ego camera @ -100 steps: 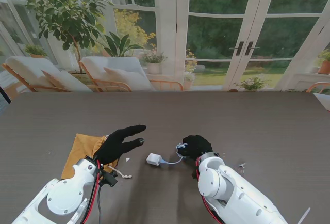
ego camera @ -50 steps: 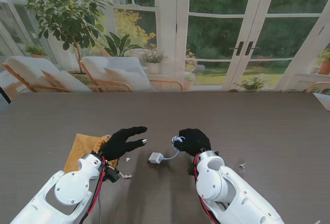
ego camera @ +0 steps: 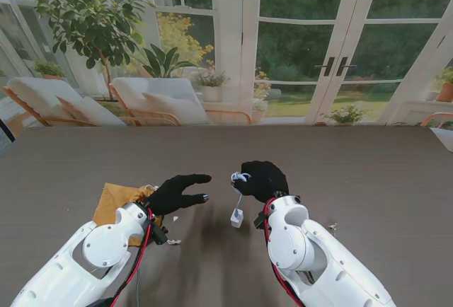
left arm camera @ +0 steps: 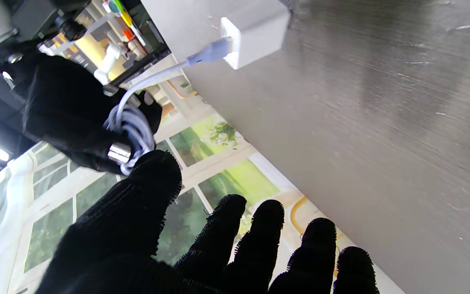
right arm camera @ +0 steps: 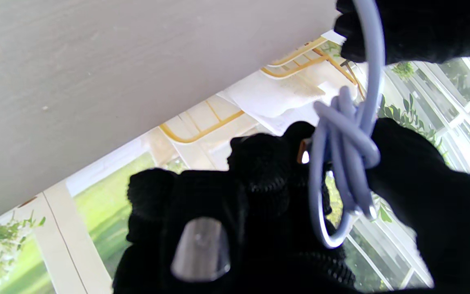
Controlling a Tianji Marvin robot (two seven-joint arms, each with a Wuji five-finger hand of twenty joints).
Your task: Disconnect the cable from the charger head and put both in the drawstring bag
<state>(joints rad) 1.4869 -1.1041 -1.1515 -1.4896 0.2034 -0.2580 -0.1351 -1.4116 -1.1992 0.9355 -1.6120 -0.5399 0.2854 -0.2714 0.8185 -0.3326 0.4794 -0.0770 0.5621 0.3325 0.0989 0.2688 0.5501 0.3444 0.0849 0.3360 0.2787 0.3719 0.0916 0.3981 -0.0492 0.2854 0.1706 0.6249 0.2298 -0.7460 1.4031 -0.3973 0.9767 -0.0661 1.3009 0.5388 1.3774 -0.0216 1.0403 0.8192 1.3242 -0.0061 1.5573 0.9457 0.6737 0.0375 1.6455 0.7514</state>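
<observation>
My right hand [ego camera: 262,180] is shut on the coiled pale-blue cable [ego camera: 239,178], held above the table. The white charger head [ego camera: 237,216] dangles from the cable's end, still plugged in, just over the table top. In the left wrist view the charger head [left arm camera: 255,32] and its plug show close up, with the coiled cable [left arm camera: 131,130] in the right hand [left arm camera: 76,118]. The right wrist view shows the cable [right arm camera: 341,163] looped between thumb and fingers. My left hand [ego camera: 177,192] is open, fingers spread toward the charger. The tan drawstring bag [ego camera: 117,201] lies under my left wrist.
The dark wood table [ego camera: 354,165] stretches away to the windows. A small white scrap [ego camera: 175,218] and the bag's cord end [ego camera: 172,241] lie near my left forearm. Another small object [ego camera: 332,228] sits right of my right arm.
My right hand has lifted the cable, raising the charger head off the table so it hangs. My left hand has moved right toward it.
</observation>
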